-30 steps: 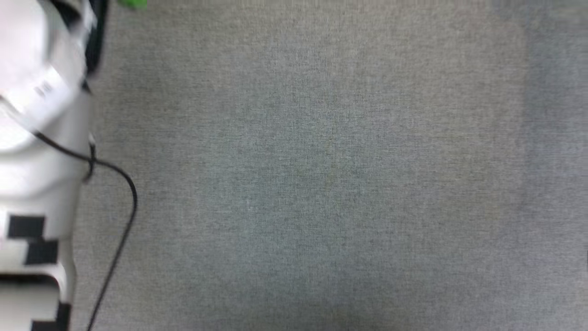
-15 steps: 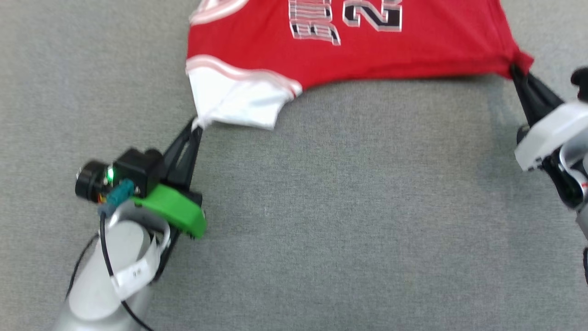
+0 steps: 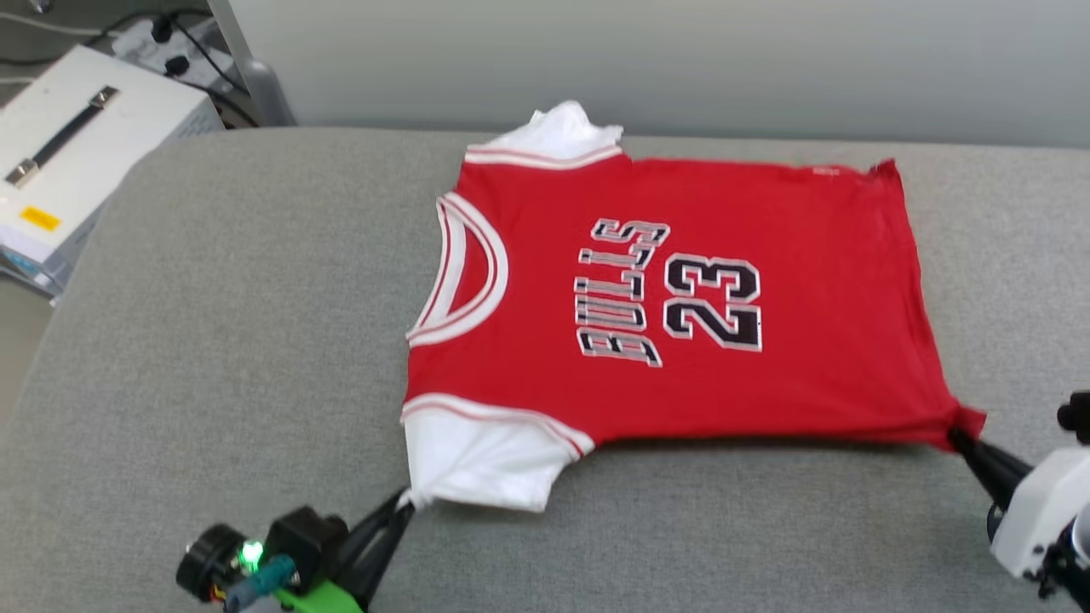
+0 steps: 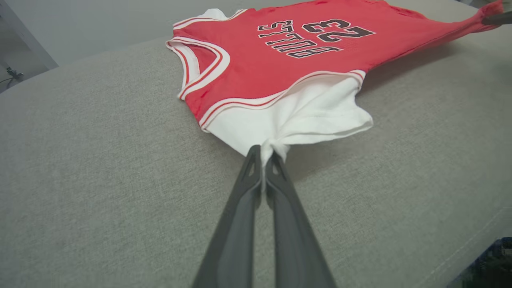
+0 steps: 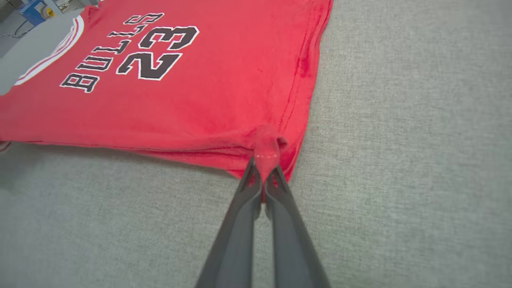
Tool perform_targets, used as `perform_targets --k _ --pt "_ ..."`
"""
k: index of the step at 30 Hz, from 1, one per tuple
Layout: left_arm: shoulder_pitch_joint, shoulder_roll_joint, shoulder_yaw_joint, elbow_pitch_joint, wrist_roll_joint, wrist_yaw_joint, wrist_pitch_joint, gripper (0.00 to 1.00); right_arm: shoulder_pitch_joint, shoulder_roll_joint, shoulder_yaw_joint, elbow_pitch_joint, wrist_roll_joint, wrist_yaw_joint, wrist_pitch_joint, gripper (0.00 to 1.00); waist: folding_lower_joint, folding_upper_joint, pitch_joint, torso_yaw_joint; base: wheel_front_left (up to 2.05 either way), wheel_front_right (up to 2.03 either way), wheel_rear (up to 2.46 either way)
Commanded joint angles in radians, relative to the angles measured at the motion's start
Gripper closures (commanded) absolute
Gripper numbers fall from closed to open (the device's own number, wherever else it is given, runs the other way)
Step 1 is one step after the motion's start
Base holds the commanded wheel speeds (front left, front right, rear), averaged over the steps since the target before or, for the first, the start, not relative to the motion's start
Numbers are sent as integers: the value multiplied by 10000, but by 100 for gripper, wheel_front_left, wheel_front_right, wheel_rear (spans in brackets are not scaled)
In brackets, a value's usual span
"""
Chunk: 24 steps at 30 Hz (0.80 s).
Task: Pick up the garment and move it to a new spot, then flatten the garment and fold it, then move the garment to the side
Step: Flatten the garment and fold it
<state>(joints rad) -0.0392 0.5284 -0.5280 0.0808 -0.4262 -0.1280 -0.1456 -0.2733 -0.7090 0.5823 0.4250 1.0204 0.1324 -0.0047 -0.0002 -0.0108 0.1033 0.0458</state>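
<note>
A: Item one, left gripper [image 4: 264, 154]. Condition?
B: Two dark fingers pressed together, pinching a bunched tip of the near white sleeve [image 4: 304, 116]. In the head view it sits at the lower left, with the fingers pointing up and to the right. A green mount [image 3: 319, 600] and a small green light [image 3: 251, 553] are behind them.

A: Item two, right gripper [image 5: 264, 170]?
B: Fingers likewise closed, clamped on a puckered nub of red fabric at the near hem corner. In the head view it sits at the lower right, with a white wrist housing [image 3: 1035, 511] behind it.

A: Item three, garment [image 3: 809, 340]?
B: One red jersey with white short sleeves and striped trim at the collar and armholes. Black white-edged "BULLS" and 23, print side up. It lies spread on the grey cushion [image 3: 213, 340], collar toward the robot's left, hem toward its right. The near edge is drawn taut between the two grips and lifted a little, with a shadow under it. The far part lies flat. The far sleeve [image 3: 558, 132] is crumpled by the cushion's back edge.

A: Surroundings?
B: A pale wall [image 3: 681, 60] behind the cushion. A white box [image 3: 94, 128] with a dark strap sits off the cushion at the far left, with cables [image 3: 162, 38] beyond it.
</note>
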Motion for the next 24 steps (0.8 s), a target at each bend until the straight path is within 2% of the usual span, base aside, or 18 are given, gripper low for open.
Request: perform_targets --k 1,5,9,13,21,24 --pt "406 178 -84 -205 -113 -25 129 100 419 -119 -58 -208 182 -17 125 100 2 108 -570 -28 0 0 0" --pt "1306 426 -212 -841 -376 107 476 100 1474 -325 -203 -862 578 -17 566 100 2 108 -792 -91 0 0 0" --pt "1954 728 -525 -1391 -978 51 963 100 2362 -359 -443 -1456 800 -17 621 100 2 108 -923 -115 0 0 0" --pt "2126 955 -363 -1788 -1152 123 884 100 2990 -458 -835 -1951 742 -17 524 100 2 108 -849 -187 0 0 0" --pt "1180 642 298 -2140 -778 596 -143 100 3205 -329 -1997 -2795 908 -17 639 100 2 108 -401 -300 0 0 0" --pt "662 441 432 -2052 -797 620 -282 100 3084 -257 -2268 -3074 809 -17 775 100 2 108 -161 -336 0 0 0"
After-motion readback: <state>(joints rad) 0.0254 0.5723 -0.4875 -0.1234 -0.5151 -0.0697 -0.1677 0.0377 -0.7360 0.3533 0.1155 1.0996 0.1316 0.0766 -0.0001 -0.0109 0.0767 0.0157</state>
